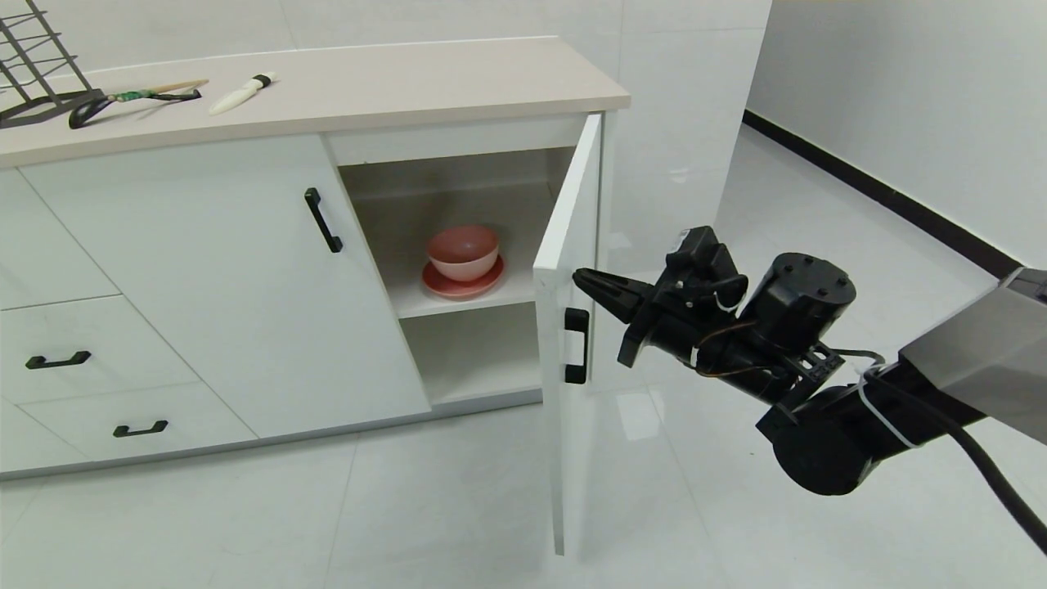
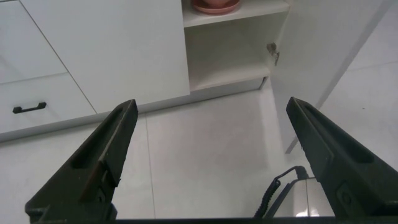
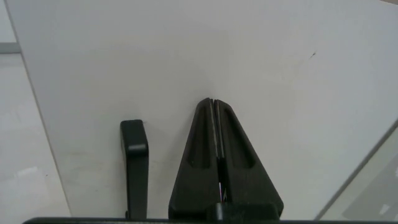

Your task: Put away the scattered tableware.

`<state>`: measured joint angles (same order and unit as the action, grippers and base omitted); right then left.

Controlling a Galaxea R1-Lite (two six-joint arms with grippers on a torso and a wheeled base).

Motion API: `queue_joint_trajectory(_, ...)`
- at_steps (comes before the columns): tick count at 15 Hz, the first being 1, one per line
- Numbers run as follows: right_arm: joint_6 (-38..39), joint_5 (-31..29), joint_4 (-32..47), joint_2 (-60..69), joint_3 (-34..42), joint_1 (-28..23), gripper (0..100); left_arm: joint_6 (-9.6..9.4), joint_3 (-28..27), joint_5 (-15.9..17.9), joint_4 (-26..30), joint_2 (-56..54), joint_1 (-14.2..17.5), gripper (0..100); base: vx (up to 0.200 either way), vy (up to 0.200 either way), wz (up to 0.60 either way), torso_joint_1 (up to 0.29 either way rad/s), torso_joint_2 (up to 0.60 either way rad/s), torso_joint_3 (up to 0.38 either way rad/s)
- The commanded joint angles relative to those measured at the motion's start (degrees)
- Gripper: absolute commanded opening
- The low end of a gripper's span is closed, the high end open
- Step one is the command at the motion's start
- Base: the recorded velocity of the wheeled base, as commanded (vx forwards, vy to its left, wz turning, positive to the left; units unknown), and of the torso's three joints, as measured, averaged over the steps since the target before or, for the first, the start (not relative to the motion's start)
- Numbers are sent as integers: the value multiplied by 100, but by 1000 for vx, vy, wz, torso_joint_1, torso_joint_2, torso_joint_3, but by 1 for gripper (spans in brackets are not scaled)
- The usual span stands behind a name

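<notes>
A pink bowl [image 1: 463,252] sits on a pink plate [image 1: 462,283] on the middle shelf of the open cabinet [image 1: 458,307]. The plate's edge [image 2: 215,6] also peeks into the left wrist view. The cabinet door [image 1: 567,327] stands swung out, with a black handle [image 1: 576,346] on its outer face. My right gripper [image 1: 582,281] is shut, its tips against the door's outer face just above the handle [image 3: 134,162]; the fingers [image 3: 214,143] press together with nothing between them. My left gripper [image 2: 211,130] hangs open over the floor in front of the cabinet.
On the countertop [image 1: 409,82] lie a black wire rack [image 1: 37,69], a dark utensil with a wooden handle [image 1: 131,98] and a white brush-like tool [image 1: 241,92]. Drawers with black handles [image 1: 57,360] are at left. White tiled floor [image 1: 409,507] lies open in front.
</notes>
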<state>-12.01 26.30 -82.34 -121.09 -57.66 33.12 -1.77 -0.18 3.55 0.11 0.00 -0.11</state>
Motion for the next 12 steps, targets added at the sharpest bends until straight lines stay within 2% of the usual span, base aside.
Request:
queue_joint_trajectory(1,5,-2,-2,-196,-228,72,0,1,1,6,-2,9,-7,100,0,0,0,0,0,0)
queue_joint_trajectory(12,23,-19,-46,-1215,-1652,318,0,1,1,-3,-2,9,-7,100,0,0,0,0,0,0)
